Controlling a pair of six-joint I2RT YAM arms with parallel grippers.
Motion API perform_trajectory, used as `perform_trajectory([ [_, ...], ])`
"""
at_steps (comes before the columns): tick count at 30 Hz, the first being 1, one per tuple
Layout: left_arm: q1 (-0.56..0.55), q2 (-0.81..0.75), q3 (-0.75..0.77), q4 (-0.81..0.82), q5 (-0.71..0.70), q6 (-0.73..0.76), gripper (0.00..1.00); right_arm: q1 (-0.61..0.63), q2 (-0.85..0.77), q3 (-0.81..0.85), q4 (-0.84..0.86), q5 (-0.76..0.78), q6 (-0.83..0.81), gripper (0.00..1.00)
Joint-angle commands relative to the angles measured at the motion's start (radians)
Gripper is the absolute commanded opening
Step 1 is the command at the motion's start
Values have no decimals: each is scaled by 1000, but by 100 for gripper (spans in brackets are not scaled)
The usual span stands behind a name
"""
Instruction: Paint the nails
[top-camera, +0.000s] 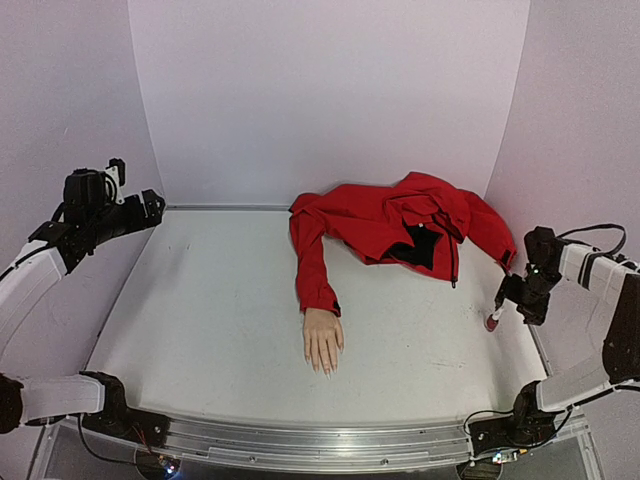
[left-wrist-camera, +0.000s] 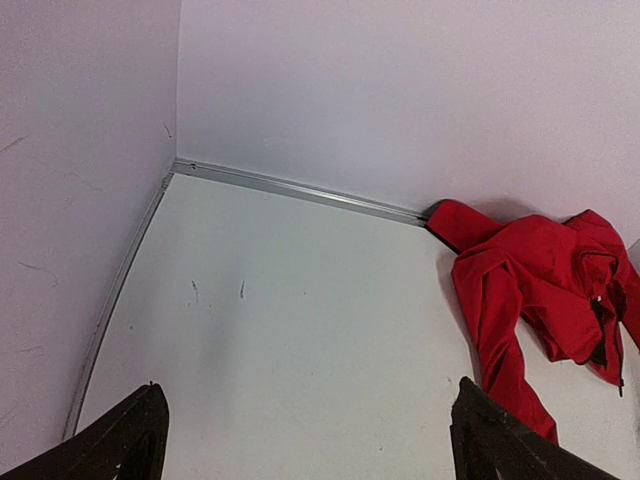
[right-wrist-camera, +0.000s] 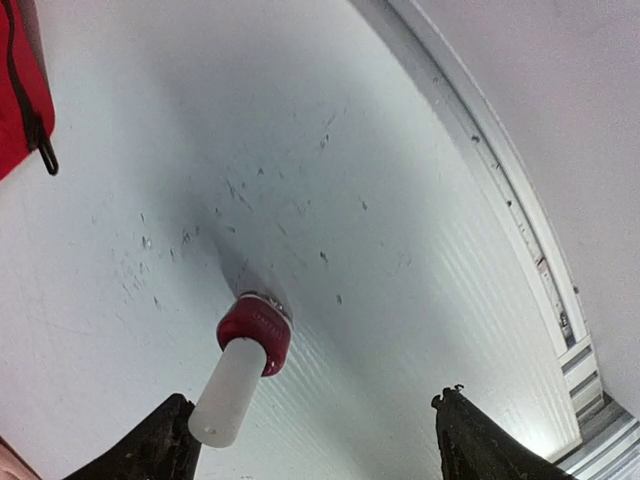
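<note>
The pale mannequin hand (top-camera: 322, 340) lies palm down on the table at the end of a red sleeve (top-camera: 312, 262). Its nails (top-camera: 326, 368) point toward the near edge and are too small to tell their colour. At the right side, a small dark-red polish bottle (right-wrist-camera: 257, 328) with a white cap (right-wrist-camera: 229, 395) stands on the table. My right gripper (right-wrist-camera: 310, 440) is open just above it, and the cap sits close to the left finger (right-wrist-camera: 150, 445), far from the other. My left gripper (left-wrist-camera: 305, 445) is open, empty and raised at the far left.
A red jacket (top-camera: 410, 225) lies crumpled at the back right, with its sleeve running to the hand. White walls close in the table on the left, back and right. A metal rail (top-camera: 300, 440) runs along the near edge.
</note>
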Motion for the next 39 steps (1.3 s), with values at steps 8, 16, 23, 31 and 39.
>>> perform_trajectory([
  [8, 8, 27, 29, 72, 117, -46, 99, 60, 51, 7, -68, -58, 45, 70],
  [16, 9, 41, 32, 74, 140, -67, 99, 123, 69, 9, -77, 25, 81, 54],
  [23, 9, 58, 31, 72, 159, -75, 100, 123, 92, 21, -40, 99, 68, 49],
  [31, 9, 64, 44, 62, 166, -70, 99, 124, 135, 30, 26, 111, 38, 42],
  [39, 9, 126, 63, 56, 237, -111, 99, 123, 137, 23, 53, 91, 28, 34],
])
